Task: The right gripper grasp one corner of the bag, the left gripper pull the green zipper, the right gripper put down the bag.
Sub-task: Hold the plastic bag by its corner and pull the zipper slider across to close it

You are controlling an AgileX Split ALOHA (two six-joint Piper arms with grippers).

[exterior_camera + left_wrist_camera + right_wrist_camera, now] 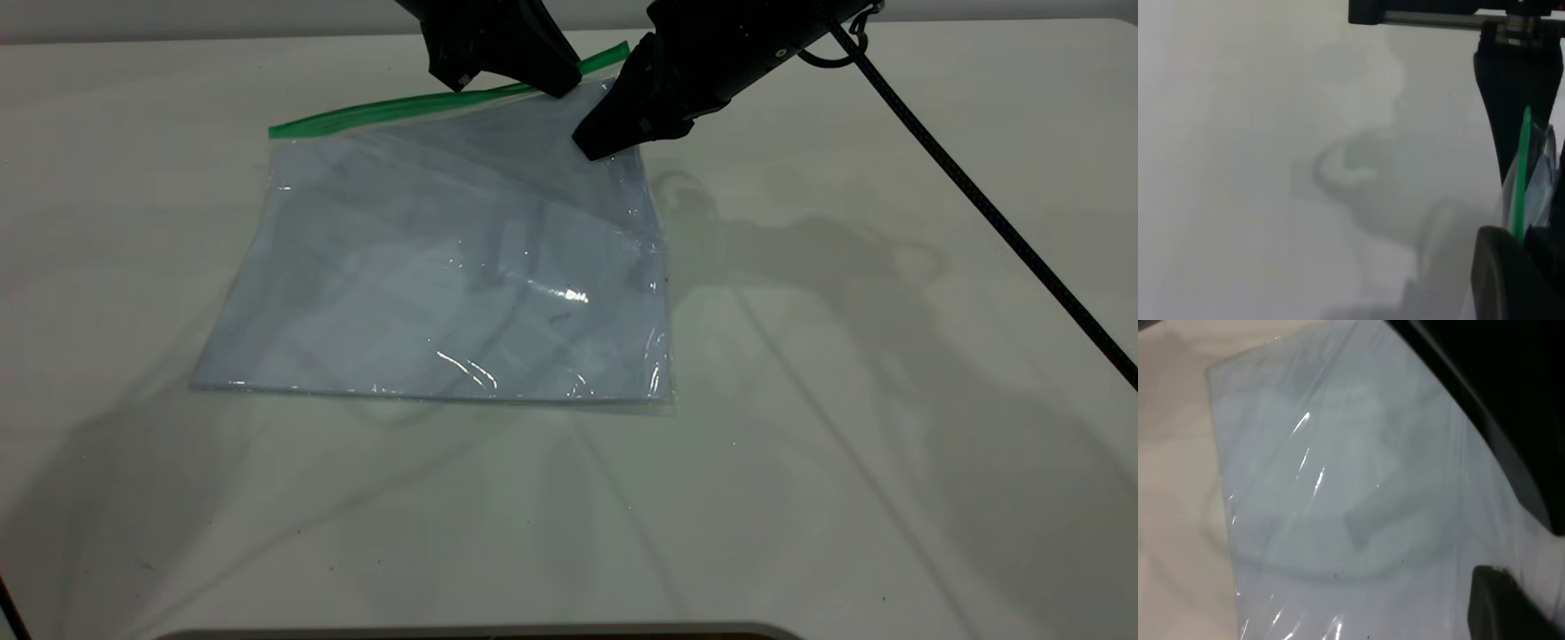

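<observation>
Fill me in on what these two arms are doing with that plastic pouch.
The right gripper has hold of the bag at its far right corner, lifting that end while the near edge rests on the white table. The left gripper sits on the green zipper near that same corner, its fingers either side of the strip in the left wrist view, ready to pull it. The bag has not been put down yet.

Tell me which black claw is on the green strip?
The left claw, without a cable, sits on the green zipper; the cabled right claw holds the bag corner.
</observation>
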